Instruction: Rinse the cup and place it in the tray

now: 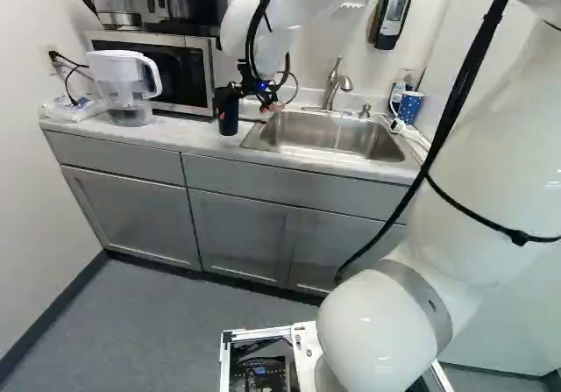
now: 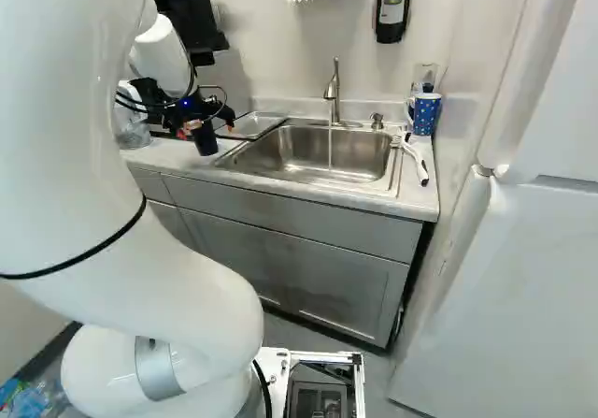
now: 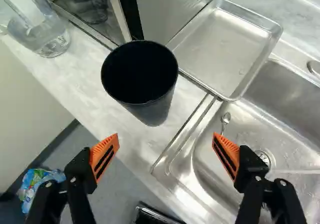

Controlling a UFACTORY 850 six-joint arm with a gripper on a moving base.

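Black cup (image 3: 142, 73) stands upright on the pale countertop (image 3: 87, 83) in the wrist view, mouth up, ahead of the gripper (image 3: 166, 146), whose fingers stand wide apart with nothing between them; that spread presumably leaves room to pass either side of the cup's wall. The shallow metal baking tray (image 3: 225, 48) lies close beside the cup, by the steel sink (image 3: 285, 139), probably so that a wet cup has a short trip and drips where it is caught. In the left base view, the cup sits between the microwave (image 1: 171, 63) and the sink, with the filter pitcher (image 1: 123, 76) beyond the microwave's near side, which likely leaves the approach from the sink freer. The right base view shows a thin stream of water (image 2: 330, 149) falling from the faucet (image 2: 334, 91), seemingly ready for the rinse. A dotted blue mug (image 2: 426, 114) stands across the sink, well apart from the work. Gripping the cup appears to come next.
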